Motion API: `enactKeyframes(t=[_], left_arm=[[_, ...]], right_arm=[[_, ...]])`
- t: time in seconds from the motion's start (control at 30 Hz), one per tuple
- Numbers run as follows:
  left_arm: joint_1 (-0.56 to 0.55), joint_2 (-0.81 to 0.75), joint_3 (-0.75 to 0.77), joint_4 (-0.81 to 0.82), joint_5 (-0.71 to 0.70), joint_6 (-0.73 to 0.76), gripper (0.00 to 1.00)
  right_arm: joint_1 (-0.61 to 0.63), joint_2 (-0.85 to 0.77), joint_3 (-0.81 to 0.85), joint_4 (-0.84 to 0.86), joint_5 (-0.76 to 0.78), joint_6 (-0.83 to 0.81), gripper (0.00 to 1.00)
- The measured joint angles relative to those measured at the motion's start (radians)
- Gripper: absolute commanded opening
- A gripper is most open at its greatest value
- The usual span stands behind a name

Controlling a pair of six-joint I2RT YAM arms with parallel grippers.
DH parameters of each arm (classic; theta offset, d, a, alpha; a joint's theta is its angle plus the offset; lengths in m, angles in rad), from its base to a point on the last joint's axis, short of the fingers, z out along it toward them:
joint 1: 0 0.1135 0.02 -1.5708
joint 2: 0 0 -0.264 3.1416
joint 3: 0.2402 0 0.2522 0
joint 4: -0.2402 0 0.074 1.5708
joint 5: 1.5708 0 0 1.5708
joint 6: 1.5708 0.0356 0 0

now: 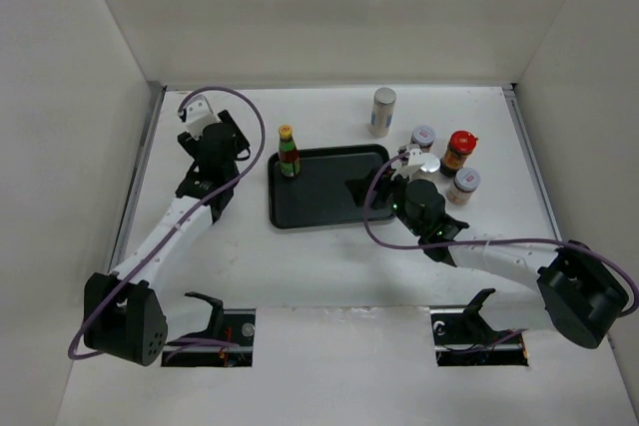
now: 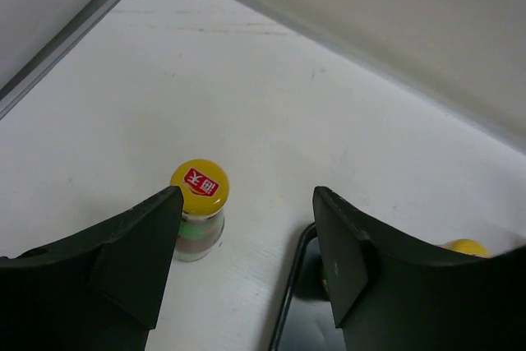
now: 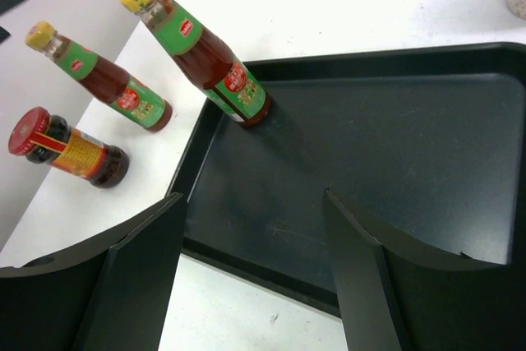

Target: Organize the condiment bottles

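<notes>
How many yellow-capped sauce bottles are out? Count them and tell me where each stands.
2. The first bottle stands in the black tray, far-left corner. The second bottle stands on the table left of it, by the left gripper, unseen from above.

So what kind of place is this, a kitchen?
Probably a robot test cell, not a kitchen: plain white walls box in a white tabletop, a white-and-black left arm and right arm are bolted at its edge, and condiment bottles stand in and beside a black rectangular tray.

You have a white table [image 1: 319, 266] boxed in by plain white walls [image 1: 339, 7] on three sides. Light falls evenly.
</notes>
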Motion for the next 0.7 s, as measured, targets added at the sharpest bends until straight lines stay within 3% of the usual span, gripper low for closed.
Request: enactKeyframes(t=[0.4,0.6,0.7], left_arm=[[0.066,0.145,0.011,-0.026,-0.02,0.0,0.6],[0.09,0.149,0.023,-0.022,-0.016,0.001,0.49],[0.096,0.15,0.023,-0.017,-0.011,0.001,0.48]], right_arm=[[0.0,0.009,0.0,0.0,-0.01,0.001,0.74],[0.0,0.021,0.0,0.0,-0.016,0.002,0.74],[0.0,0.026,0.0,0.0,-0.019,0.003,0.74]])
